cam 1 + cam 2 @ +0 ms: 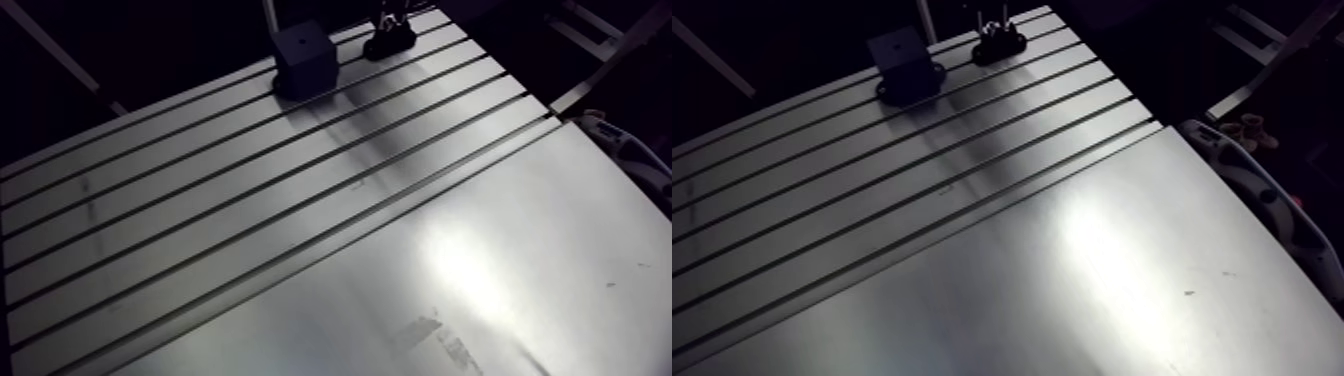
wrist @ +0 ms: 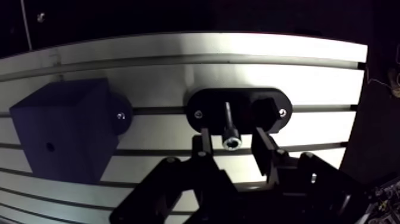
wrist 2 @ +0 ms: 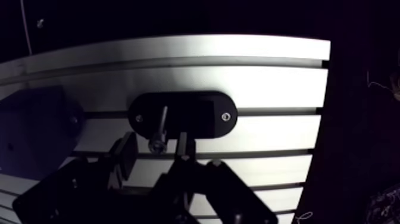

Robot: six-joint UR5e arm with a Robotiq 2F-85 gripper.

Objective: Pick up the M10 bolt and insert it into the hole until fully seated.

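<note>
Two fingers point(image 2: 205, 143) of the tool point(image 2: 232, 142) stand apart at a middling width, one on each side of the M10 bolt point(image 2: 228, 122). A sliver of gap shows on both sides of its socket head, so nothing is gripped yet. The bolt stands head-up, directly under the tool, with its shank down in a black oval holder point(image 2: 208, 101) screwed to the bench point(image 2: 149, 83). Judged: it is parked upright so the tool can drop straight over the head and pinch it from the sides. The fingers look centred for that, so closing seems the step in hand. Beside the tool, near the holder but apart from it, sits a dark block point(image 2: 59, 137) with a small hole point(image 2: 50, 146) in the top face. This is likely the target, and its upward-facing bore would call for keeping the bolt upright after the lift. Surface: bare aluminium with long parallel slots point(image 2: 178, 60), and both fixtures sit on the slotted part. The arm view shows a smooth plate point(image 1: 480, 260) well away from the tool, with strong glare and a few scuffs. Past the bench edge ahead of the tool it is too dark to read.
</note>
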